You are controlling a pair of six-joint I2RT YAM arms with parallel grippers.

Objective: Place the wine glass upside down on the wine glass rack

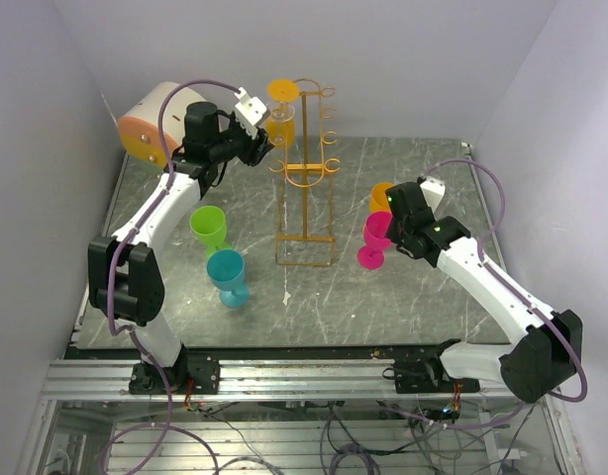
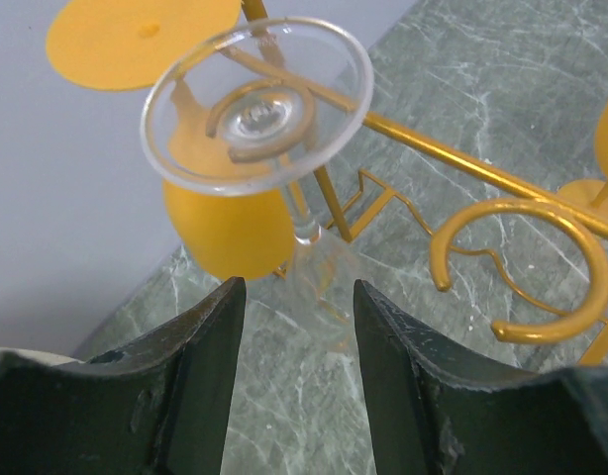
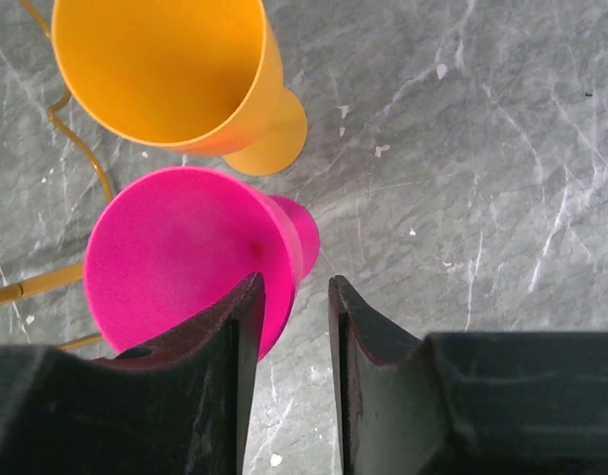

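Left fingers (image 2: 200,376), high at the desk's back left, stand moderately apart and empty, just short of the clear wine glass (image 2: 256,104). The glass hangs bowl-down on the rack (image 2: 482,158) beside an orange glass (image 2: 230,228). Right of the rack, right fingers (image 3: 225,376), narrowly parted, apparently straddle the rim of a pink glass (image 3: 175,257) standing on the desk (image 3: 482,148).
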